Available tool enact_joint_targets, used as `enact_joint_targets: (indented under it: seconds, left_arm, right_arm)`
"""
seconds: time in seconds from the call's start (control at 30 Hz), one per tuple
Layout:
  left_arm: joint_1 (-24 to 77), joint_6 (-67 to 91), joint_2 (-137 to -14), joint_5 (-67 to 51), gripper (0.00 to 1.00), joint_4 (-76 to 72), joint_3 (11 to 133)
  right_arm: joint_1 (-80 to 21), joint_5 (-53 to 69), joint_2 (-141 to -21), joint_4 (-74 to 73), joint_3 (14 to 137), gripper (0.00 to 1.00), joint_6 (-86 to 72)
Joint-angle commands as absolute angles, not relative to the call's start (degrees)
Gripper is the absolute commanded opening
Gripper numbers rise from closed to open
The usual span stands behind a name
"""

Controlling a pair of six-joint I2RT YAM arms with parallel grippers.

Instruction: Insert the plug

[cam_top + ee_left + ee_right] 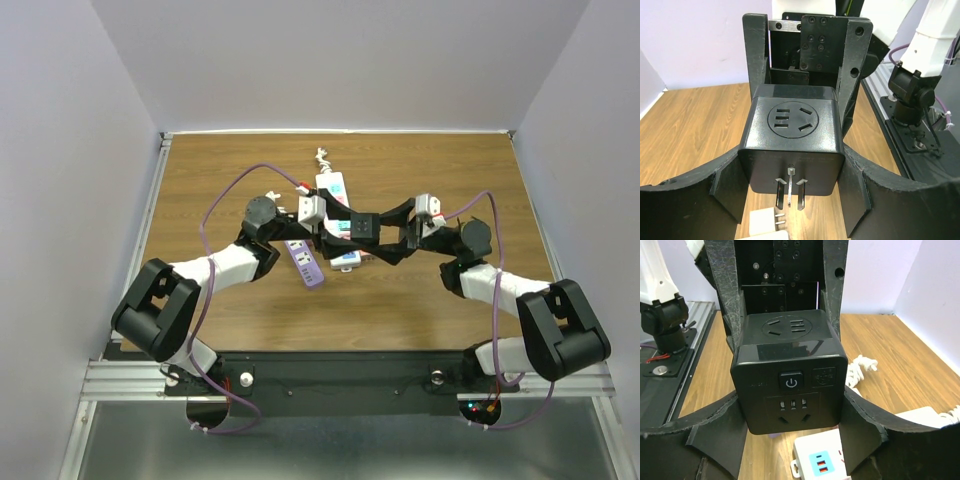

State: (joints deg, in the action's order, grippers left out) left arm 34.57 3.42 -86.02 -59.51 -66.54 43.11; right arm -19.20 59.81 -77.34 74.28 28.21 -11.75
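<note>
Nearest in the left wrist view, the left gripper (792, 170) is seen closed on the plug (792, 125), its fingers (727, 192) pressed to the two opposite sides. The plug is a glossy black cube with rounded edges. Three flat metal prongs (789, 187) project from the face turned toward that camera, and a round recessed socket with dark slots is set in the upper face. From the other side, the right gripper (790, 405) is likewise clamped on the same cube, its pads (862, 432) laid against the flanks. On that face a power button (791, 382), a small port panel (824, 376) and a further socket are seen. The plug is held in the air between both grippers, over the middle of the wooden table (220, 180), with the prongs seated in nothing. Beneath it lies a white power strip (335, 190), and a purple strip (305, 263) lies just to its left. Farthest off, a white cord (322, 155) lies at the strip's far end.
</note>
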Motion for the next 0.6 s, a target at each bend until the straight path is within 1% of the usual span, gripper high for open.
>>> enact_joint_targets:
  seconds: [0.0,0.03,0.07,0.1,0.13,0.23,0.27,0.3,0.33,0.37,0.57]
  left_arm:
    - [34.98,0.35,-84.47,-54.16,0.19,-61.97,46.05]
    - [34.98,0.35,-84.2,-53.18,0.27,-60.66,46.14]
    - [34.98,0.26,-84.03,-51.17,0.45,-60.04,46.14]
    - [34.89,-1.04,-83.76,-50.2,0.53,-59.33,46.49]
    - [34.72,-1.05,-83.76,-49.23,0.65,-57.59,46.67]
    - [33.23,-0.53,-83.67,-44.14,0.82,-54.68,47.46]
    - [32.7,-0.27,-83.58,-42.64,0.91,-54.49,47.29]
    - [32.0,-0.18,-83.06,-42.37,0.94,-54.49,47.02]
    - [31.38,-0.26,-82.8,-42.19,0.95,-54.58,46.5]
    - [30.51,1.13,-82.18,-41.67,0.99,-54.67,46.23]
    - [28.92,0.7,-80.16,-39.46,0.99,-53.97,44.21]
  right_arm:
    - [-19.6,57.13,-76.73,94.13,28.21,0.0,-11.08]
    - [-19.6,56.95,-76.82,94.13,28.13,0.01,-10.81]
    - [-19.6,56.87,-76.9,94.13,27.95,0.0,-10.81]
    - [-19.6,56.08,-76.9,93.96,27.95,0.0,-10.81]
    - [-19.6,55.64,-76.9,93.78,27.78,0.0,-10.64]
    - [-19.08,54.15,-76.9,92.2,27.25,0.01,-10.02]
    - [-18.81,53.71,-76.9,91.76,27.16,0.01,-9.85]
    - [-18.55,53.44,-77.08,91.15,27.16,0.01,-9.67]
    - [-18.02,52.57,-77.08,90.36,27.07,0.0,-9.15]
    - [-17.84,52.04,-77.43,90.09,26.98,0.0,-8.97]
    - [-16.96,52.55,-79.27,88.6,28.03,0.0,-7.3]
